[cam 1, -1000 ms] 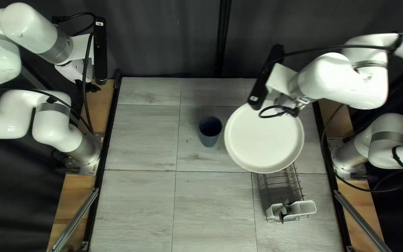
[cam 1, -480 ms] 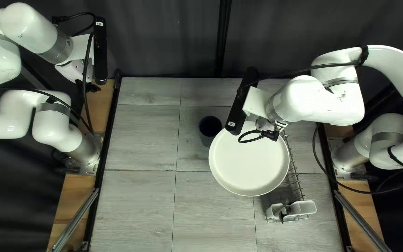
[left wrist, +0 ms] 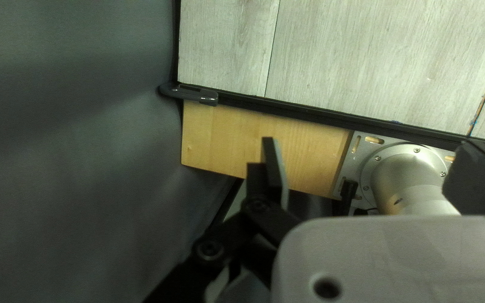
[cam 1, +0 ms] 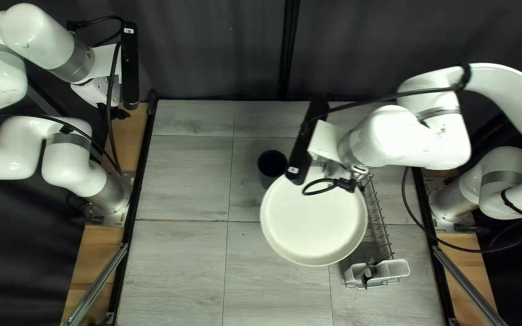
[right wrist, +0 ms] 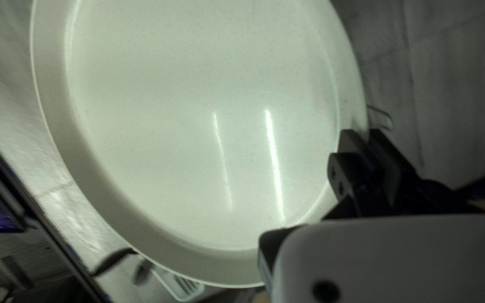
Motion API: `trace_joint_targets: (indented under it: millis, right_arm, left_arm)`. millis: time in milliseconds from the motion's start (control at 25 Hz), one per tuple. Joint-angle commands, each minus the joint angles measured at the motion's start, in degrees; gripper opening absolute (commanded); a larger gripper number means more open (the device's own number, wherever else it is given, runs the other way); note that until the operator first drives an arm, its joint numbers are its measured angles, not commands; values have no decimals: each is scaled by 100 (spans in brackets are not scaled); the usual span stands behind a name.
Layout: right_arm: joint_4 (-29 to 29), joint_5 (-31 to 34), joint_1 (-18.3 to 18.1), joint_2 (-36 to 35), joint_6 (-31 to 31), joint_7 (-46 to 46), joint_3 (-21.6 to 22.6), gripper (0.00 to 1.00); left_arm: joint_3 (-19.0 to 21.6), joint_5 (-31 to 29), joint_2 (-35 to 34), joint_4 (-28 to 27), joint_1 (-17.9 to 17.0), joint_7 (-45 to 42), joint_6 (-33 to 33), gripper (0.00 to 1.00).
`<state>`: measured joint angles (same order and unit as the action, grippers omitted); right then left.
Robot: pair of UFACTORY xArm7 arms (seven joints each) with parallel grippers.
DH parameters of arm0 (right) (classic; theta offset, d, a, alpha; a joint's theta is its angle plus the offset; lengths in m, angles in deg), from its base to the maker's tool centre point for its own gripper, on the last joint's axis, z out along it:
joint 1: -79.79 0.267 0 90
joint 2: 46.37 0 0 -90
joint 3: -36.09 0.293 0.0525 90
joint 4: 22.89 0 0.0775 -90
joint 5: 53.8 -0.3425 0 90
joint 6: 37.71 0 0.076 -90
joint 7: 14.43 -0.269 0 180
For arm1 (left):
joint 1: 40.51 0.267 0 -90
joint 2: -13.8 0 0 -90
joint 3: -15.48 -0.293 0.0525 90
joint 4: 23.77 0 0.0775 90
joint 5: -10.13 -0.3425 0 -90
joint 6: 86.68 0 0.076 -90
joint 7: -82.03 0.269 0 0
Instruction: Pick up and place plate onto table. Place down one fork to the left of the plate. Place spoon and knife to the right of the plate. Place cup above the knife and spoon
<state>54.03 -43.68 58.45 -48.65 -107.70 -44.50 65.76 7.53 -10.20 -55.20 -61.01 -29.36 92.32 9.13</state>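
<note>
My right gripper point(cam 1: 333, 172), partly hidden under its wrist in the top left view, holds the white plate point(cam 1: 314, 223) by its rim. The right wrist view shows the gripper point(right wrist: 369, 137) with both fingers closed around the edge of the plate point(right wrist: 197, 123). A dark cup point(cam 1: 272, 163) stands just beyond the plate, which overlaps its lower part. Utensils point(cam 1: 370, 273) stick out of the rack's holder; their kinds cannot be told. My left gripper point(cam 1: 116, 112) hangs off the table's left edge; in the left wrist view the gripper point(left wrist: 371, 168) is open and empty.
A wire rack point(cam 1: 380, 226) stands right of the plate, partly covered by it, with a pale utensil holder point(cam 1: 394, 269) at its near end. A black rim point(cam 1: 146, 157) runs along the table's left side. My right arm reaches over the table's far right part.
My right gripper has carried the plate leftward and toward the table's near edge; the plate uncovers more of the rack and now overlaps part of the cup. The left arm is still.
</note>
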Motion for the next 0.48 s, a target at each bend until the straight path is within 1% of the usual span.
trace_joint_targets:
  millis: [40, 200, 320, 480]
  right_arm:
    - [513, 226, 139, -795, 329, -129, 21, 0]
    - [966, 419, 372, -1474, 542, -228, 41, 0]
    - [993, 425, 415, -1695, 785, -222, 54, 0]
    - [1140, 522, 517, -2178, 1132, -242, 22, 0]
  left_arm:
    - [0, 0, 0, 0, 0, 0, 0, 100]
    - [0, 0, 0, 0, 0, 0, 0, 100]
    - [0, 0, 0, 0, 0, 0, 0, 100]
    - [0, 0, 0, 0, 0, 0, 0, 100]
